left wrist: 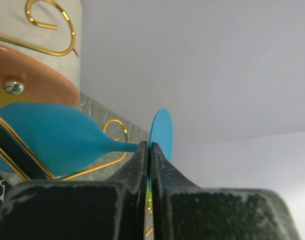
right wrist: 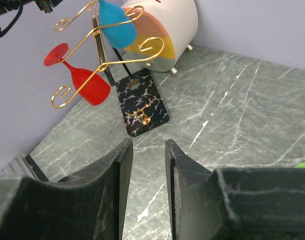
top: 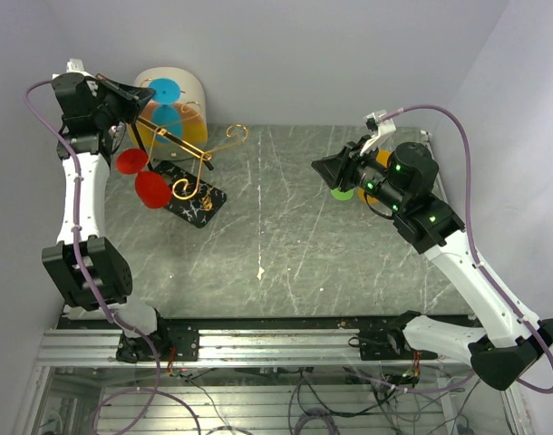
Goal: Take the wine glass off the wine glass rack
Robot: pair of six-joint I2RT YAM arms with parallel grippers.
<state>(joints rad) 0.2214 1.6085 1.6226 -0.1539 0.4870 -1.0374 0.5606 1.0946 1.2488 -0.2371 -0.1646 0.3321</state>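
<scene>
Left hand (left wrist: pixel 148 152) is clenched on the stem of the blue wine glass (left wrist: pixel 52 142). The fingers pinch just behind the round foot, with the bowl pointing away toward the gold wires. Gripping at the stem makes sense: it is the narrow part, and the foot acts as a stop so the glass cannot slip through.

The glass sits high at the upper end of the wine glass rack (top: pixel 197 204), back-left on the desk (top: pixel 331 263), with gold rails on either side of the bowl. Whether the foot bears on the rails or is already clear cannot be told from these views.

A red wine glass (right wrist: pixel 88 86) hangs lower on the slanted rails, foot up and bowl down, untouched. The slant is likely there so that glasses slide along the slot and out the open scroll end.

A cream drum (right wrist: pixel 180 20) stands right behind the rack, near the blue bowl.

Right hand (right wrist: pixel 148 145) is released, fingers apart with nothing between them. It hovers well apart from the rack over the right side of the desk, aimed toward it. It is probably parked out of the way, or placed to watch.

Judged step: the grasp is made and extraction is under way or about to begin. The next move likely needs a pull along the rail line. Risks are snagging on a scroll or bumping the red glass or the drum.
</scene>
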